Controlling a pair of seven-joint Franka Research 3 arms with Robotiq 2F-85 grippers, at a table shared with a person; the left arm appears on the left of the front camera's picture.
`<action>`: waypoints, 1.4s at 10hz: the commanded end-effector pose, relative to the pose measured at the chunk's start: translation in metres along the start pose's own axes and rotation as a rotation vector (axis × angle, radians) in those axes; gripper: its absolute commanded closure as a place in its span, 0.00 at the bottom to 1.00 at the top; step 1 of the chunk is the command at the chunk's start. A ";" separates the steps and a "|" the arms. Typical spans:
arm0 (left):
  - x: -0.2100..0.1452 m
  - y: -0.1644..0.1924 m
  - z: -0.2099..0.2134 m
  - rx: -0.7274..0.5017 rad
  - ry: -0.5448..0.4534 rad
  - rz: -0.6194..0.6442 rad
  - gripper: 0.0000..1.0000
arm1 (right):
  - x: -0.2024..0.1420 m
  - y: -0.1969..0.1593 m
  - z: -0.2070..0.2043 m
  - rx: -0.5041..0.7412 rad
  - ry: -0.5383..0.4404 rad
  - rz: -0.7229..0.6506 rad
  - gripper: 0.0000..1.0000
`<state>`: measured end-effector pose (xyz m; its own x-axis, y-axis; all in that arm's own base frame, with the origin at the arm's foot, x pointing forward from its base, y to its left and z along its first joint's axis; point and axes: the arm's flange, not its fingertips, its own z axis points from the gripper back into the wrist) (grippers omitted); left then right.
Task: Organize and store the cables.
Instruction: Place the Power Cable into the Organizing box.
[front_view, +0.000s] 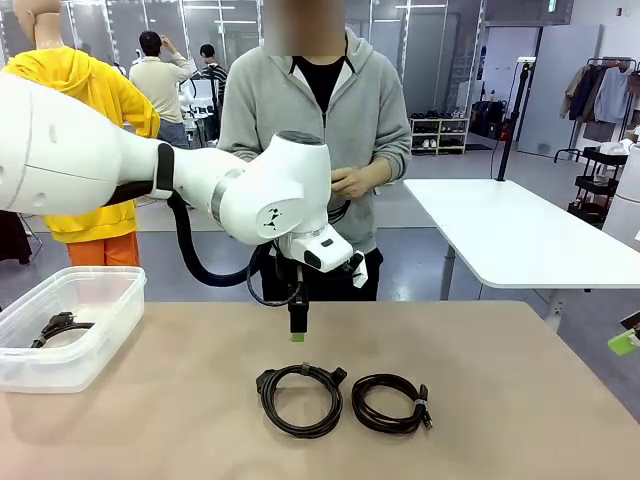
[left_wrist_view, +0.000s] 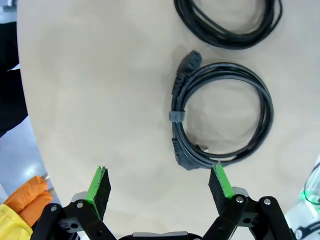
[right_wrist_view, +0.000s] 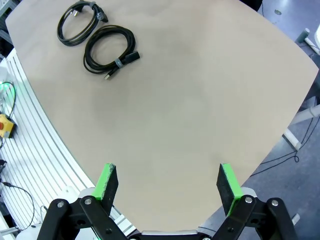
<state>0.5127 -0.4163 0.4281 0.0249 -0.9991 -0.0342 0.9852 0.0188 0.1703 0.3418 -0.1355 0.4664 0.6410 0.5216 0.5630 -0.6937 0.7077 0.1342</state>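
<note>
- Item 1: clear bin (front_view: 112, 318) at the left end of the counter (front_view: 160, 420). What looked like one coiled cable (front_view: 60, 326) lay inside, seen through the cloudy wall. I judged this the store.
- Item 2: my left tool (front_view: 298, 326), jaws wide and empty, hung low by the far edge of the thick coil (front_view: 300, 400), placed for a grab.
- Item 3: thin coil (front_view: 392, 403), flat just beside the thick one, awaiting its turn.
- Item 4: my right tool (right_wrist_view: 167, 182), spread wide and empty, held clear at the right edge.
- Writing: none legible.

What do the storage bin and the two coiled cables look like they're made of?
Bin: translucent, frosted plastic, likely; the cable inside shows through its wall. Left coil and right coil: matte black rubber or vinyl sheathing, probably, with moulded plastic plugs.
</note>
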 end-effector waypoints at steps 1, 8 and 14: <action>0.007 0.006 -0.011 -0.015 -0.060 -0.009 0.00 | 0.003 -0.001 -0.001 0.006 -0.004 -0.006 0.00; 0.010 0.002 -0.092 -0.170 -0.077 -0.002 0.00 | 0.003 -0.001 -0.001 0.006 -0.004 -0.006 0.00; 0.010 0.005 -0.103 -0.221 -0.024 -0.010 1.00 | 0.003 -0.001 -0.001 0.006 -0.004 -0.006 0.00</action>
<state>0.5293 -0.4216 0.3249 0.0201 -0.9997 -0.0127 0.9997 0.0202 -0.0109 0.3418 -0.1354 0.4664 0.6410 0.5218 0.5629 -0.6938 0.7075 0.1341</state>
